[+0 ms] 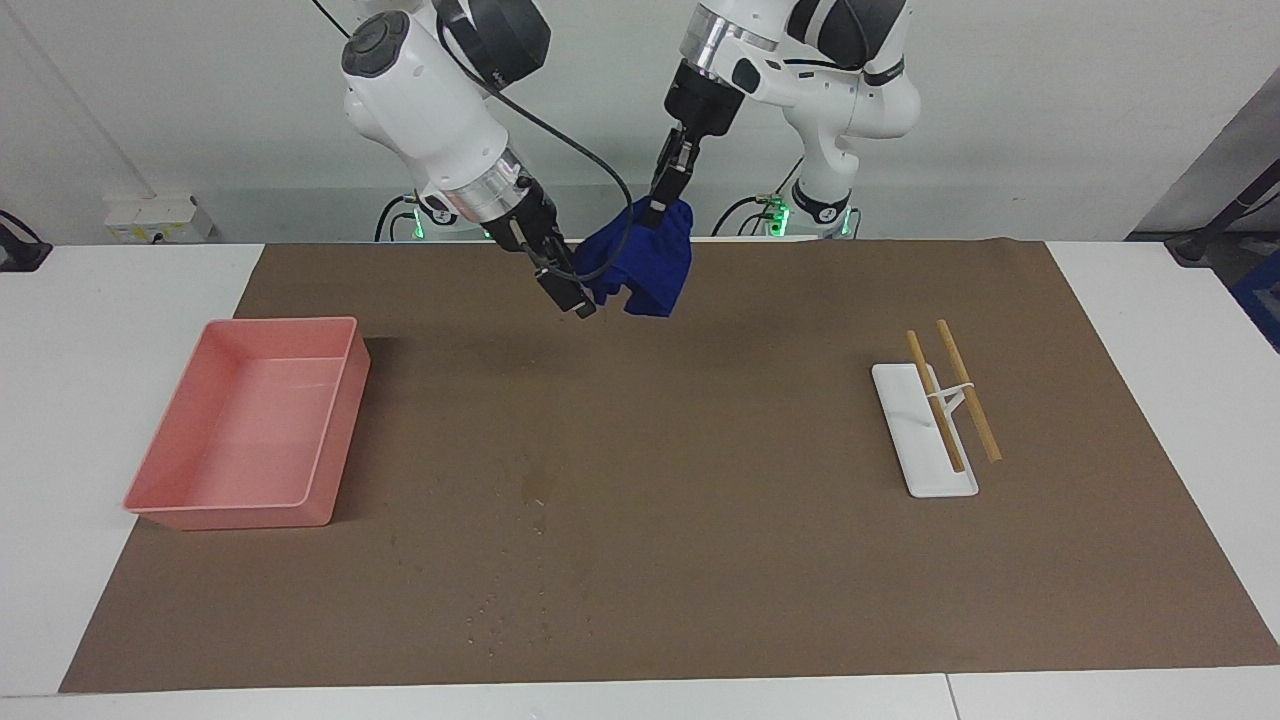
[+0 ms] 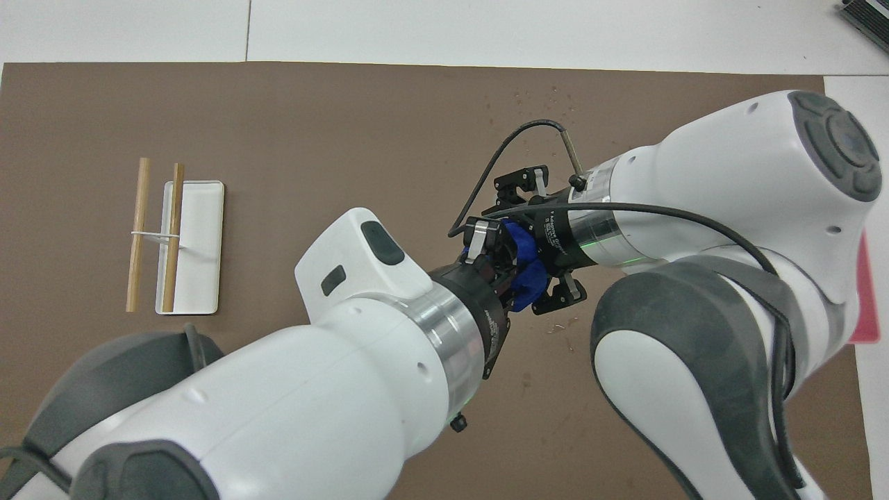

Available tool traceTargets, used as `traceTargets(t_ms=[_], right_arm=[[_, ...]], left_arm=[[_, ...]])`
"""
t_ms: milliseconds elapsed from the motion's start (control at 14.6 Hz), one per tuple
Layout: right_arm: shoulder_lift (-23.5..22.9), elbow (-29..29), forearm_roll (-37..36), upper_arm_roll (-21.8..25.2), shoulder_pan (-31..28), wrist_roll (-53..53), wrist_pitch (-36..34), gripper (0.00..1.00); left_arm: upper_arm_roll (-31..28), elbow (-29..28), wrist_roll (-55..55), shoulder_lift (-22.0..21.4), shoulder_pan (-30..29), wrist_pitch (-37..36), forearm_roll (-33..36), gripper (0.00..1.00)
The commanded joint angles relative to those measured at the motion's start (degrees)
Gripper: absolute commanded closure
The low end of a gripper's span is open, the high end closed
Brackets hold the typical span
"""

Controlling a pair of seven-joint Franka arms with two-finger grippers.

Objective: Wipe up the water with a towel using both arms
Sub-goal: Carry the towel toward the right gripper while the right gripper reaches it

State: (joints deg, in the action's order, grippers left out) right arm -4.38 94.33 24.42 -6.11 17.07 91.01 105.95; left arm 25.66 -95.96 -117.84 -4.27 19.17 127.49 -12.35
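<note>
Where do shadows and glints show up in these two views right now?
Facing view: soft shadows lie on the brown mat under the raised dark blue towel and beside the pink plastic tray. Overhead view: scattered water droplets glint faintly.

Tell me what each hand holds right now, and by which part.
The left hand pinches the blue towel by its bunched top, hanging above the mat. The right hand, open beside the towel, holds nothing.

A white table carries a brown mat bearing water, a pink bin and a white tray.

Facing camera high; overhead steep; both share mat.
</note>
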Motion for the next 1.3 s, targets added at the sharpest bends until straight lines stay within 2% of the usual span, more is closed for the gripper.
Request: traceTargets(t_ms=[0, 137, 342, 410, 479, 547, 616, 821, 1231], right_arm=[[0.5, 0.2, 1.3, 0.0, 1.3, 0.7, 0.1, 0.03], [0.4, 0.1, 1.3, 0.0, 1.3, 0.7, 0.0, 0.16], [0.3, -0.4, 1.3, -0.1, 1.4, 0.1, -0.3, 0.16], [0.4, -0.5, 1.3, -0.1, 1.3, 0.0, -0.5, 0.21], [0.5, -0.6, 1.4, -0.1, 1.3, -0.2, -0.7, 0.6], [0.5, -0.7, 1.6, -0.3, 1.2, -0.5, -0.7, 0.87], [0.5, -0.8, 3.0, -0.3, 1.1, -0.5, -0.7, 1.0], [0.6, -1.0, 4.9, -0.2, 0.7, -0.5, -0.4, 1.0], [0.9, -1.8, 4.4, 0.3, 0.2, -0.9, 0.0, 1.0]], left_arm=[[-0.6, 0.6, -1.1, 0.5, 0.5, 2.5, -0.2, 0.84], [-0.6, 0.6, -1.1, 0.6, 0.1, 2.6, -0.2, 0.83], [-0.6, 0.4, -1.1, 1.2, -0.1, 2.4, -0.1, 0.83], [-0.6, 0.2, -1.1, 1.2, -0.1, 2.4, -0.1, 0.83], [-0.6, 0.2, -1.1, 1.2, -0.2, 2.4, -0.1, 0.83], [-0.8, 0.0, -0.9, 1.2, -0.4, 2.5, -0.2, 0.83], [-0.9, -0.1, -0.8, 1.2, -1.6, 2.8, -0.2, 0.83], [-0.9, -1.2, -0.5, 1.0, -4.2, 4.3, -0.2, 0.83], [-0.9, -3.3, 0.0, 0.2, -4.2, 4.2, -0.1, 0.81]])
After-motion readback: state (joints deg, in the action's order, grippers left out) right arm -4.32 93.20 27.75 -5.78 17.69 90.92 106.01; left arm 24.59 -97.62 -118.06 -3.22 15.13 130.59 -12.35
